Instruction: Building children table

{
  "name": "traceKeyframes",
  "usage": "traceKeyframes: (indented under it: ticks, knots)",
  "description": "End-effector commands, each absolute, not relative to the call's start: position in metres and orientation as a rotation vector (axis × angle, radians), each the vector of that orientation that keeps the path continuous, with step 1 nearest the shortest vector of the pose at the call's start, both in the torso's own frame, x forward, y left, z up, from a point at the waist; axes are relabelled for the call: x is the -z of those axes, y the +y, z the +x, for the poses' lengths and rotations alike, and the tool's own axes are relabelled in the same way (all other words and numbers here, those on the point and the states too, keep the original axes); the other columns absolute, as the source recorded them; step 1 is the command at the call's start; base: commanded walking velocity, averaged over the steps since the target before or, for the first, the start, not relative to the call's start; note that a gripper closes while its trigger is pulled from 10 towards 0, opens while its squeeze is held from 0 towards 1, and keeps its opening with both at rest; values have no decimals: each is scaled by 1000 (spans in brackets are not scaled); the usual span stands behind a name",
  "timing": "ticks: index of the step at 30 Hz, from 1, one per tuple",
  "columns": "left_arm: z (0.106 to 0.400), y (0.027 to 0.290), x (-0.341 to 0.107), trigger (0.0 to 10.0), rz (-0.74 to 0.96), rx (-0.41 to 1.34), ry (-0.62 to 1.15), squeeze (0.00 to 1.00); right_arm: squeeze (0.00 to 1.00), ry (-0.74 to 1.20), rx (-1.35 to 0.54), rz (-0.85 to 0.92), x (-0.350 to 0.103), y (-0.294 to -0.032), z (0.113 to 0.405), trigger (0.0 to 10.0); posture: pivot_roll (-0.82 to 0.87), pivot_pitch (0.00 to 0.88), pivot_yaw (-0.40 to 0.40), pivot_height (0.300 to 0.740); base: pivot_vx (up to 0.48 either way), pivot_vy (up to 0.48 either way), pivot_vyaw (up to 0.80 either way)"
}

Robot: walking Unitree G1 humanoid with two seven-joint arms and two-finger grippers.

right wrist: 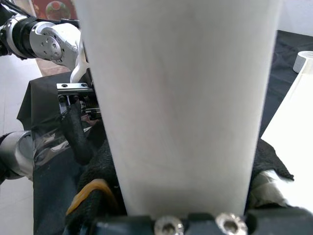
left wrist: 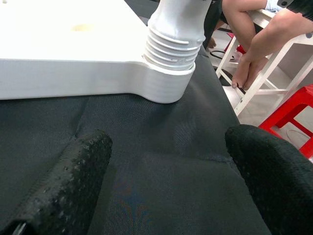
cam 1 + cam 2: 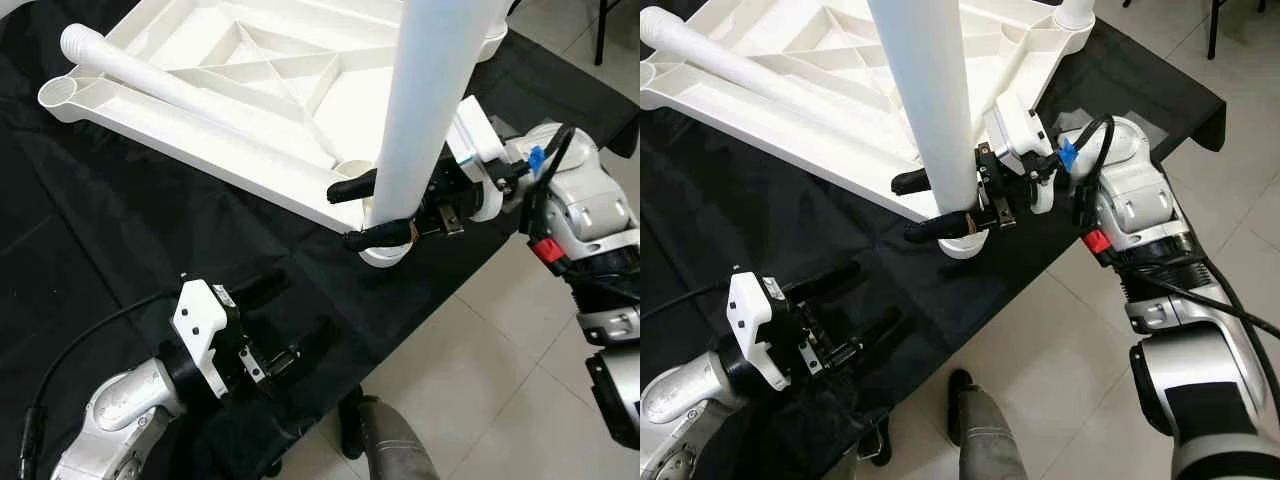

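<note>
Leg (image 3: 430,100) upright (seated in tabletop (image 3: 250,90) socket), right end effector (image 3: 385,215) clamped around it.

Clamped between the black fingers (image 1: 266,161) of the right gripper (image 1: 183,196): a broad white table leg (image 1: 181,103), upright and pressed close against the gripper's base with its two screws. Beyond the leg, on one side, the left gripper (image 1: 78,132) with its silver arm (image 1: 46,41), low over a black cloth (image 1: 49,196). On the opposite side of the leg, a white tabletop edge (image 1: 293,117) on the same cloth, with a round white socket (image 1: 304,59) further off.
</note>
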State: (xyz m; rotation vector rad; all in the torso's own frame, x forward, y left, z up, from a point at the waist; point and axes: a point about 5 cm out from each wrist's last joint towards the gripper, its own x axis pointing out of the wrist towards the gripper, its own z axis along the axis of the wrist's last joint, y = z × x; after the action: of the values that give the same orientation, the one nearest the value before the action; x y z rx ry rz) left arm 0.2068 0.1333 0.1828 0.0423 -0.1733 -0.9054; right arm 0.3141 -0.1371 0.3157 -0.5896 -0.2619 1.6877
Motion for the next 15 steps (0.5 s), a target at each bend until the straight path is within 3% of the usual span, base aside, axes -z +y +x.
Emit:
traceKeyframes:
  ticks: [1,15]
  knots:
    - [202,133,-179,10000,44,921,-156,0,0,-220,-1704,-547,-302,-137,312,10000,-13,420,9,740,0,0,0]
    - [202,133,-179,10000,42,924,-154,0,0,-196,-1633,-510,-293,-145,310,10000,-20,417,5,740,0,0,0]
